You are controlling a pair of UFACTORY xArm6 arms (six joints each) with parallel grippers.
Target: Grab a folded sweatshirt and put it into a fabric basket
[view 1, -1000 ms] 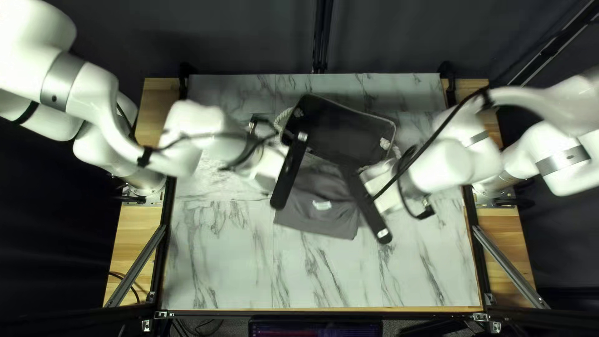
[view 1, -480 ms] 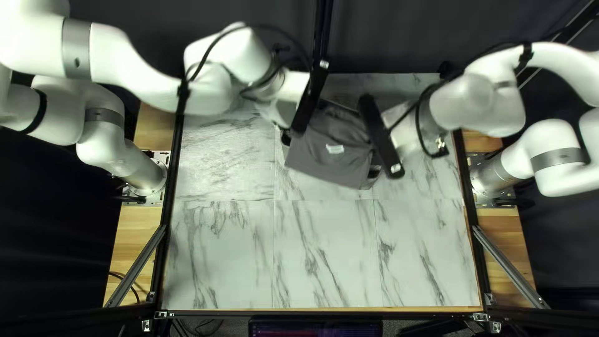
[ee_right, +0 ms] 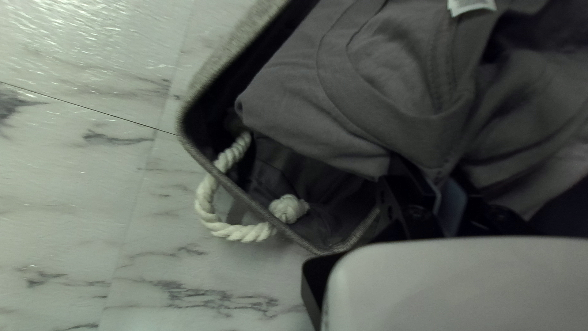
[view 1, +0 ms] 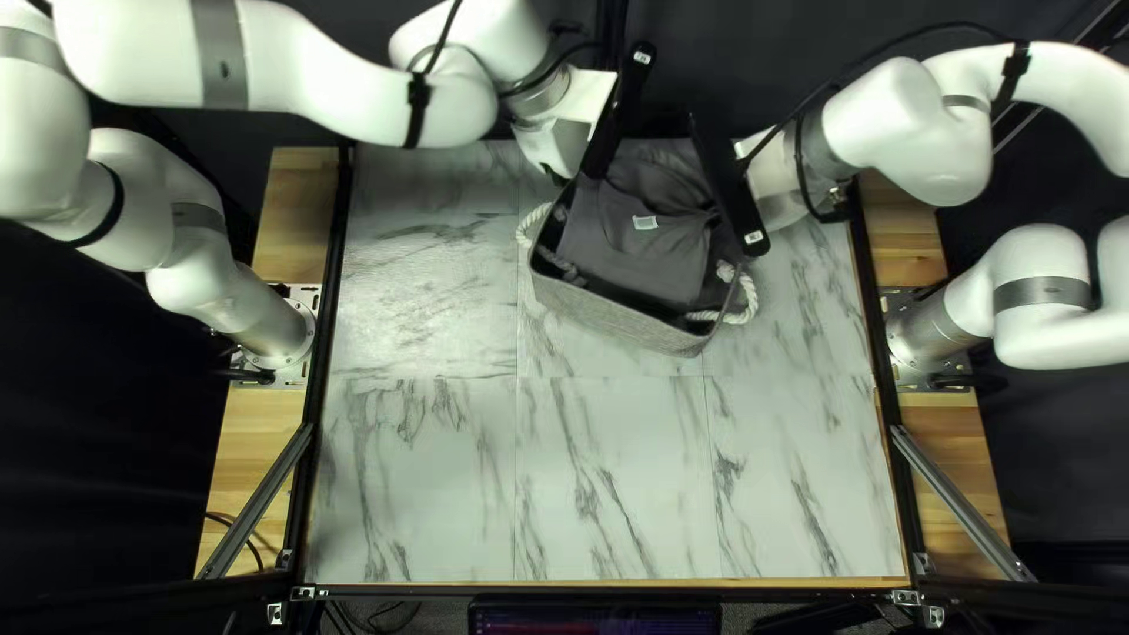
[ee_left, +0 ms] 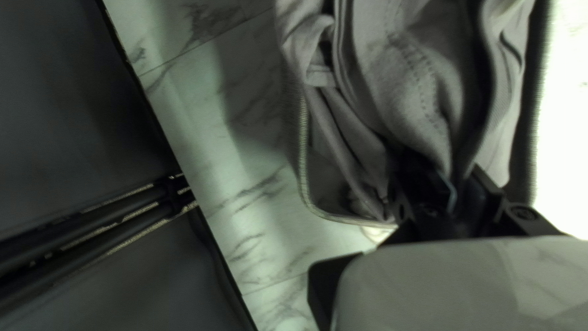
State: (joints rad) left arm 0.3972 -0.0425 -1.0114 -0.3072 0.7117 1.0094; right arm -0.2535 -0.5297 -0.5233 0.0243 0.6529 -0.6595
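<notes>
Looks to me like the job is mostly done, though I wouldn't call it finished. The shirt is at the basket, its near part sitting inside the near wall, with a small pale tag facing up. The far part runs back between the two arms and hides the far rim, so from where I stand I can't tell whether all of it is within the walls, or whether it rests on the bottom. Both arms have hold of it: the left gripper has cloth pinched between its fingers, bunched into folds, and the right gripper is closed on the cloth too, over by a corner of the basket. The white rope handles, one at the left of the top left view and one nearer the right arm, hang clear of the grip. So the picking up is done and the carrying nearly so. What's left, I'd say, is easing the far end down inside, letting go on both sides, and backing the arms off. If one side let go well ahead of the other, that far end could end up draped over the rim.
</notes>
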